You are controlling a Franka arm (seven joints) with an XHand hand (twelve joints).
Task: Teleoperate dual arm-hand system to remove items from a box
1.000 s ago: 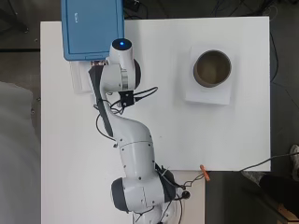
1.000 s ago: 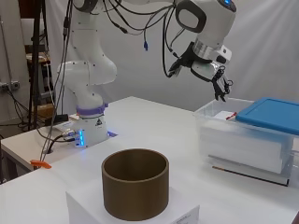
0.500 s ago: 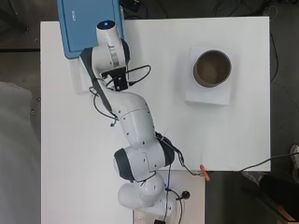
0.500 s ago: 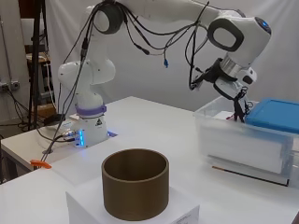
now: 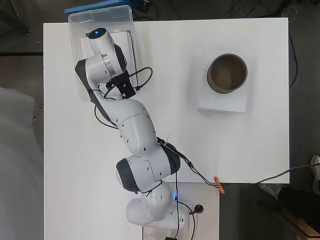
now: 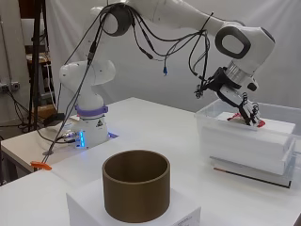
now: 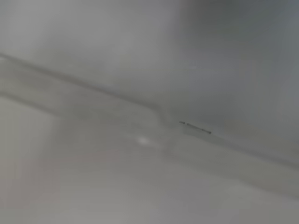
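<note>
White bench [image 5: 260, 150] carries all items. One white arm [image 6: 89, 94] stands at the side view's left, its base lit blue, with cables trailing onto the bench. One small orange object [image 6: 40, 165] lies at the near bench edge beside those cables. One brown cylindrical container [image 6: 136, 185] stands open-topped on one white block [image 6: 183, 214] in the foreground, well apart from the box. One clear plastic box [image 6: 249, 141] sits at the right, lidless; a blue lid [image 5: 100, 6] shows just beyond its far edge in the overhead view. White contents fill the box. The robot hand [image 6: 247, 112] reaches into the box from above, fingers pointing down at something red [image 6: 259, 124]; whether it grips cannot be told. The wrist view is an unreadable grey blur.
</note>
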